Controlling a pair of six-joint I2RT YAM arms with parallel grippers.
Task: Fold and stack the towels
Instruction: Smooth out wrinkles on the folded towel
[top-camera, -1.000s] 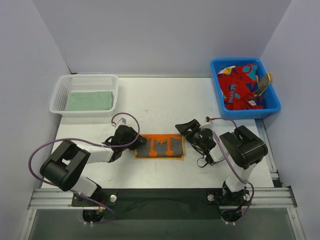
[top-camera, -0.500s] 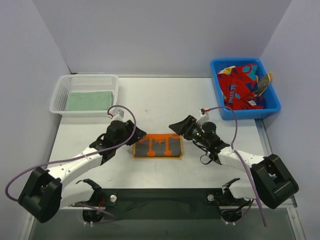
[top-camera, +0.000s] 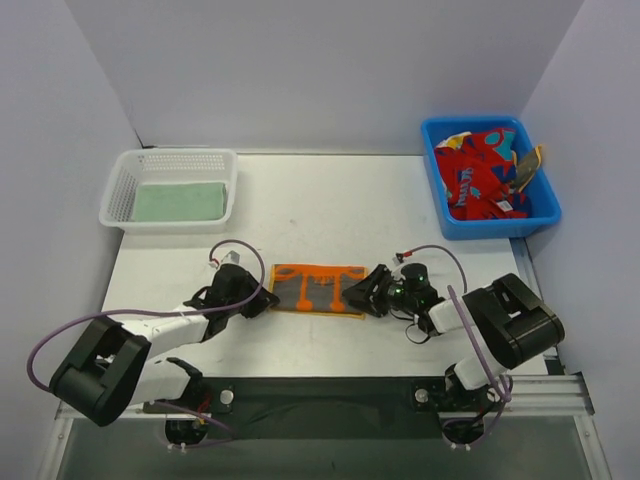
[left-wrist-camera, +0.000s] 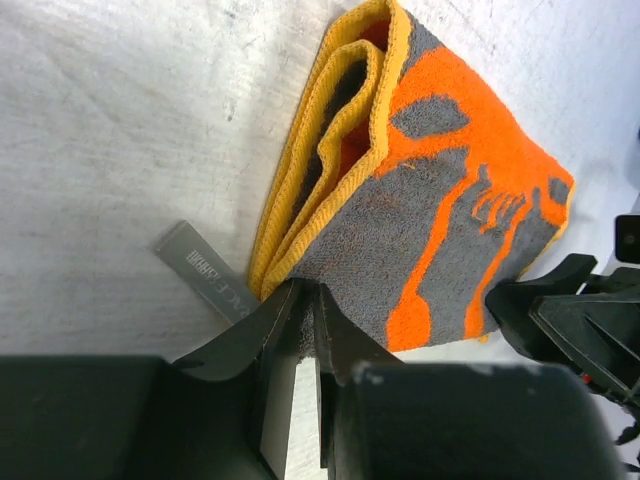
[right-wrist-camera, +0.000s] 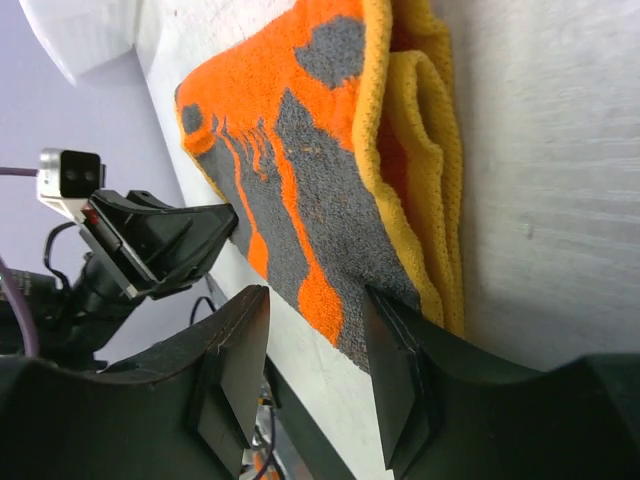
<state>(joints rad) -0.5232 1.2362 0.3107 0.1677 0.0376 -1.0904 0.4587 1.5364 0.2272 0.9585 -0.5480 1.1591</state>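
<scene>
Two folded layers could peel apart: right gripper gapes astride the orange-and-grey terry towel; left gripper is nearly shut at its edge.

A white mesh plastic basket sits at the far left corner of the pale bench; a blue plastic bin sits at the far right corner, well apart from it; 1 metal rail runs along the near edge; plain lilac walls enclose 3 sides.

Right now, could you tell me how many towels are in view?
3 clear: a green towel in the white basket, an orange towel on the table, a red heap in the blue bin; more may hide there.
</scene>
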